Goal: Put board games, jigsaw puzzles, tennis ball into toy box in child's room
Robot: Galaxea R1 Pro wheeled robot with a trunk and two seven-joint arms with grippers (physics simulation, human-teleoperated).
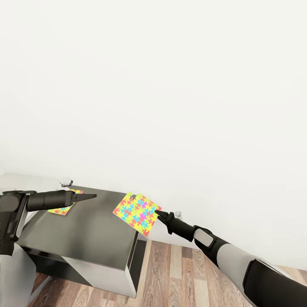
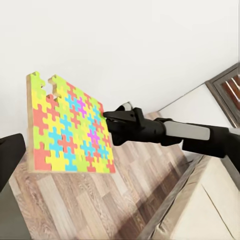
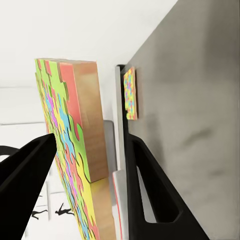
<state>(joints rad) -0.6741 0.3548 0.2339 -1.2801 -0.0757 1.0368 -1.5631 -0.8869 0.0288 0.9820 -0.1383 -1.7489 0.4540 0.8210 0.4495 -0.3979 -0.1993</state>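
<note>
Left of the head frame: my left pincer [image 1: 91, 197] reaches out over the dark grey top of the lower side unit of the bench [image 1: 89, 234]. Its fingers read as one thin dark point with nothing between them; I cannot tell for certain whether they are together or slightly apart. Just behind that arm, at the far left corner of the dark top, lies a thin flat jigsaw mat of bright red, yellow, green and blue interlocking pieces [image 1: 64, 209], partly covered by the arm.

Centre of the frame: the second bright multicoloured jigsaw mat with a wooden-coloured backing [image 1: 137, 213] hangs in the air, tilted, over the right edge of the dark top. My right pincer [image 1: 157, 212] holds its right-hand edge. The right wrist view shows this: one black finger [image 3: 22, 170] sits on the printed face and the other stands clear of the wooden back.

Lower right: my right arm runs down to the corner above the wood-plank floor [image 1: 179, 277].

Progress, as I judge it: one puzzle is lifted but not delivered, the other lies ungrasped. The toy box, board games and tennis ball are not before me, so their status is unverified. Most of the task appears outstanding.
</note>
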